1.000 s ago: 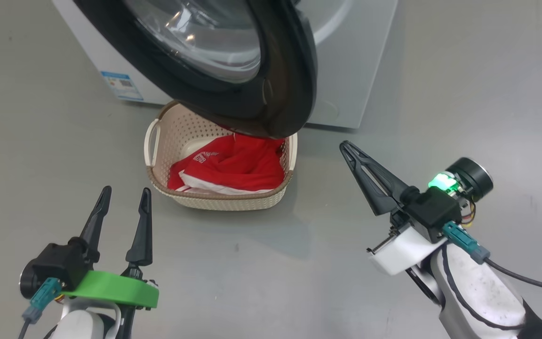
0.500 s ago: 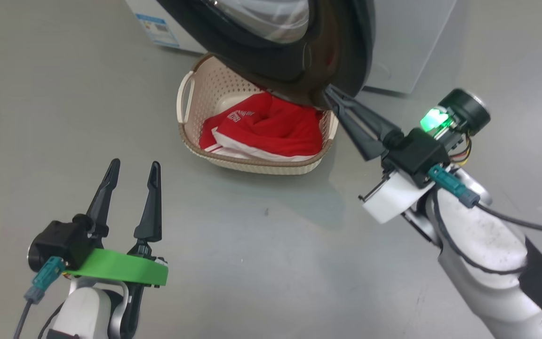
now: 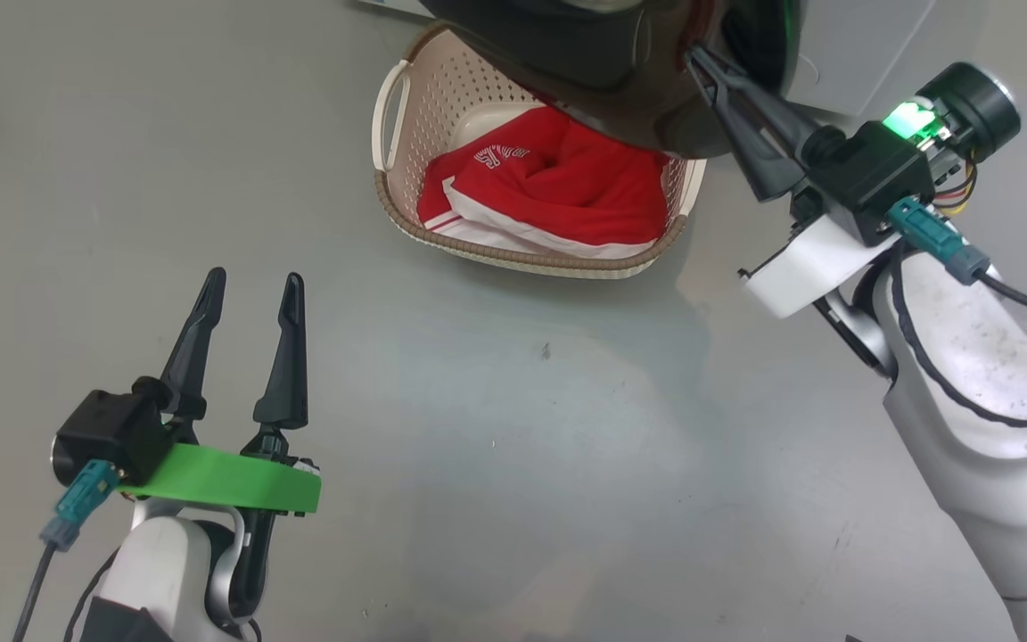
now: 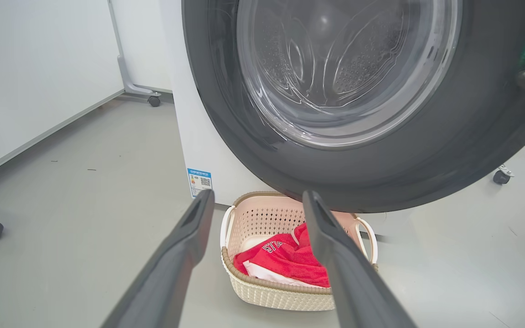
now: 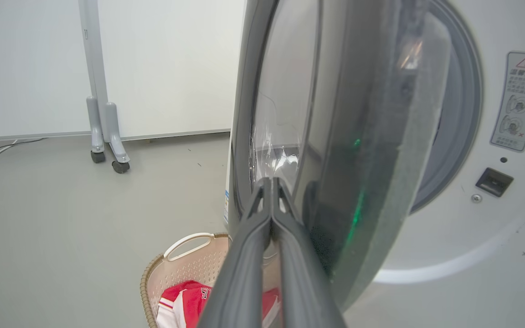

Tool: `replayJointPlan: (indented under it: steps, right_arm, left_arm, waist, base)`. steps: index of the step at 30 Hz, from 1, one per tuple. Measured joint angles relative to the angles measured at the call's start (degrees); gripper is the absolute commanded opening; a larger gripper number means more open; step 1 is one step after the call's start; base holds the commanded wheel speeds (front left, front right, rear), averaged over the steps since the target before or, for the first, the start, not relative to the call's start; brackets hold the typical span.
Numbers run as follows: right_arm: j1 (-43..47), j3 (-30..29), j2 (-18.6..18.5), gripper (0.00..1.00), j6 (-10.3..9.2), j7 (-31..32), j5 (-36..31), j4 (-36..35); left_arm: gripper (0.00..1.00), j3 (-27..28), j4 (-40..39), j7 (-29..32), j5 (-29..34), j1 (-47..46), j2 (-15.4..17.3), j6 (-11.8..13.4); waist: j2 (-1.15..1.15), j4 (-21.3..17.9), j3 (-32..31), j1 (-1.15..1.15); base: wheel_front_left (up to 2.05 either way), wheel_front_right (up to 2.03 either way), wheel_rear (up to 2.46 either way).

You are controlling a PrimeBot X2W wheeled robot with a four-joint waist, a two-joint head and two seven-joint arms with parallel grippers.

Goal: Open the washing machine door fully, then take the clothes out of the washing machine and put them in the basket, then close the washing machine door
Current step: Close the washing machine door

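The right gripper (image 3: 694, 53) had its jaws pressed shut, tips at the rim of the open washing machine door (image 4: 426, 173). The red clothes (image 3: 558, 183) lay in the basket (image 3: 522, 259) on the floor (image 3: 513, 446) below that door. The left gripper (image 3: 253, 276) hovered nearby, well apart from the basket, jaws wide and empty.

Red clothes (image 3: 567, 187) in cream basket (image 3: 531, 260)

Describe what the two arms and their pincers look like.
Left pincer: two long, tapering black fingers on a black block, a bright green bracket, a teal plug with grey cable, white forearm. Right pincer: same black fingers, a glowing green light, white bracket, teal plug with black cable, scuffed white forearm.
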Motion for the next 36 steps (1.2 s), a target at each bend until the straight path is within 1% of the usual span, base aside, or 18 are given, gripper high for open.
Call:
replayJointPlan:
  steps: [8, 11, 15, 19, 23, 32, 36]
  right_arm:
    - [-3.59, -2.11, -0.48, 0.0, 0.01, 0.02, 0.46, 1.48]
    - [-5.58, -3.78, 0.07, 0.0, 0.0, 0.37, 2.03, 2.55]
    - [-9.05, -5.36, -0.7, 0.0, -0.02, 1.31, 2.04, 3.56]
    - [-12.71, -5.76, -2.02, 0.0, -0.01, 2.08, 1.86, 4.36]
    - [-16.19, -6.1, -2.83, 0.0, -0.01, 2.82, 1.36, 5.23]
    - [-24.38, -7.12, -2.78, 0.0, -0.03, 4.02, 0.29, 8.16]
    - [-26.41, -7.6, -3.03, 0.0, -0.23, 4.07, -0.21, 9.54]
  left_arm:
    - [1.0, 0.04, 0.0, 0.0, -0.34, -0.96, -0.23, -0.01]
    - [1.0, 0.14, -0.08, 0.0, -0.48, -1.44, -0.25, -0.01]
    - [1.0, -0.19, -0.14, 0.0, -0.71, -2.76, -0.43, -0.01]
    - [1.0, -0.92, -0.19, 0.0, -1.33, -3.96, -0.54, -0.02]
    - [1.0, -1.64, -0.32, 0.0, -3.5, -4.98, -0.69, -0.04]
    - [1.0, -2.33, -0.41, 0.0, -5.76, -7.04, -0.75, -0.05]
    - [1.0, -2.75, -0.25, 0.0, -6.06, -7.48, -0.78, -0.05]
  waist:
    - [0.0, 0.37, 2.36, 0.0]
    - [0.0, 0.27, 3.41, 0.0]
    - [0.0, 0.15, 5.03, 0.0]
    - [0.0, 0.21, 6.8, 0.0]
    - [0.0, 0.52, 8.5, 0.0]
    - [0.0, 1.34, 11.76, 0.0]
    - [0.0, 1.71, 12.43, 0.0]
  base:
    - [0.0, 0.0, 0.0]
    - [0.0, 0.0, 0.0]
    - [0.0, 0.0, 0.0]
    - [0.0, 0.0, 0.0]
    - [0.0, 0.0, 0.0]
    - [0.0, 0.0, 0.0]
    - [0.0, 0.0, 0.0]
